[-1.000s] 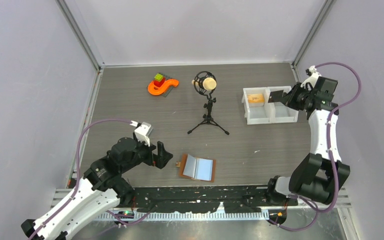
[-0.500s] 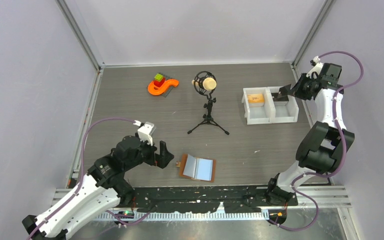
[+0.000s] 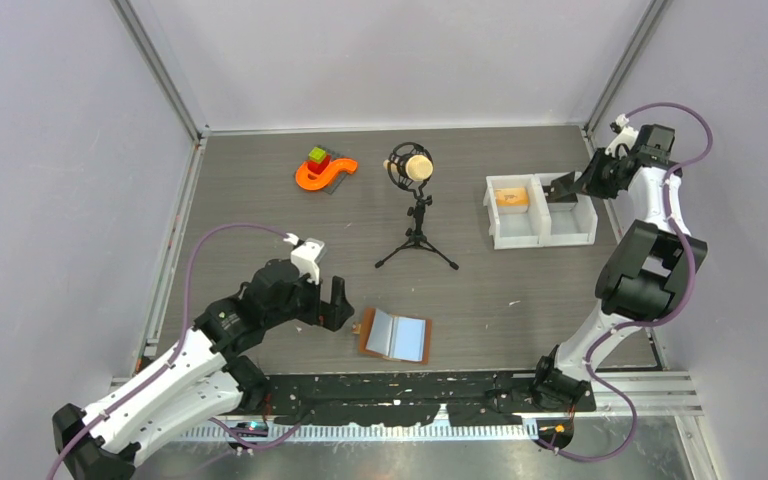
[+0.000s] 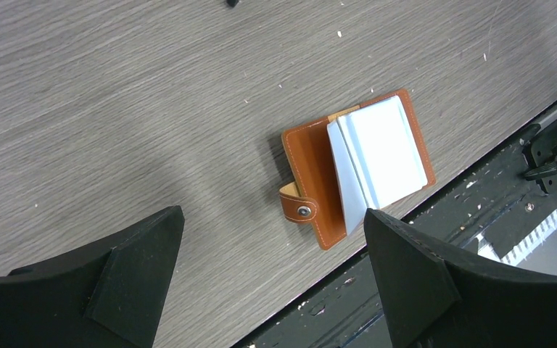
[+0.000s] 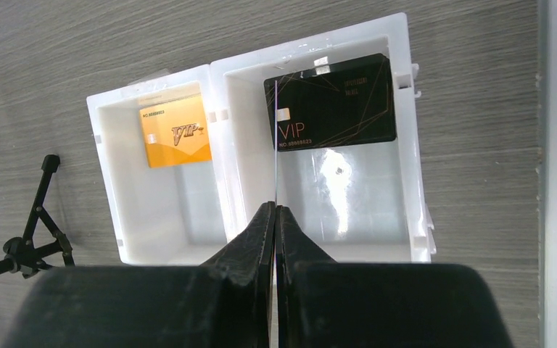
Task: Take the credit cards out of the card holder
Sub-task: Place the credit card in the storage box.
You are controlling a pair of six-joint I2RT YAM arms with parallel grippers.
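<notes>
The card holder (image 3: 396, 335) lies open near the table's front edge, brown outside and pale blue-grey inside. It also shows in the left wrist view (image 4: 355, 167), with its snap tab (image 4: 297, 206) pointing left. My left gripper (image 3: 335, 305) (image 4: 272, 212) is open and empty, low over the table just left of the holder. My right gripper (image 3: 566, 188) (image 5: 276, 207) is shut on a thin card (image 5: 276, 145) seen edge-on, held above the white bin (image 5: 221, 167). An orange card (image 5: 176, 134) lies in the bin's left compartment and a black card (image 5: 333, 101) in the right.
A microphone on a black tripod (image 3: 417, 215) stands mid-table. An orange curved toy with coloured blocks (image 3: 322, 170) sits at the back left. The black rail (image 4: 479, 239) runs along the front edge, right beside the card holder. Walls enclose the table.
My left gripper has come down a little. My right arm has come down, carrying the card over the bin's right compartment.
</notes>
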